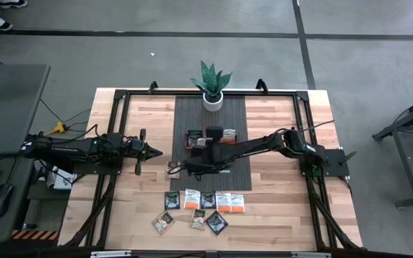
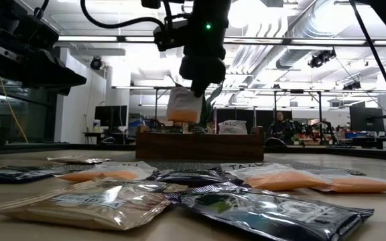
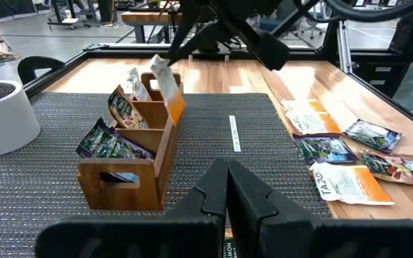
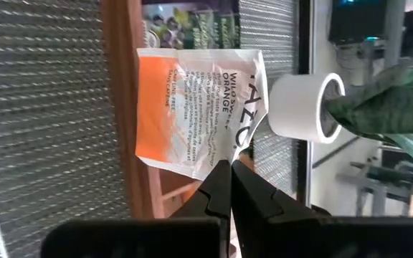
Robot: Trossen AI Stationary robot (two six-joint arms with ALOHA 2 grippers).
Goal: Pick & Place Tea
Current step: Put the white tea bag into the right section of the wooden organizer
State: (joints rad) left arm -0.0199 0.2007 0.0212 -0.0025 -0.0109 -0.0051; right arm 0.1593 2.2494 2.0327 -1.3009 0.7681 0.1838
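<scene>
**Orange tea packet held above the tray**

Waiting at the left of the table [image 1: 278,208], the left pincer [image 1: 158,153] is closed on nothing, hovering beside the dark mat [image 1: 185,115]. Toward the middle, the right pincer [image 4: 229,166] pinches one orange-and-white tea packet [image 4: 192,107] by its edge, hanging it just above the wooden tray [image 3: 131,161], which already holds several packets [image 3: 113,143]. Most of the remaining packets [image 1: 199,208] lie flat near the table's front edge. A potted plant [image 1: 212,84] stands behind the tray.
</scene>
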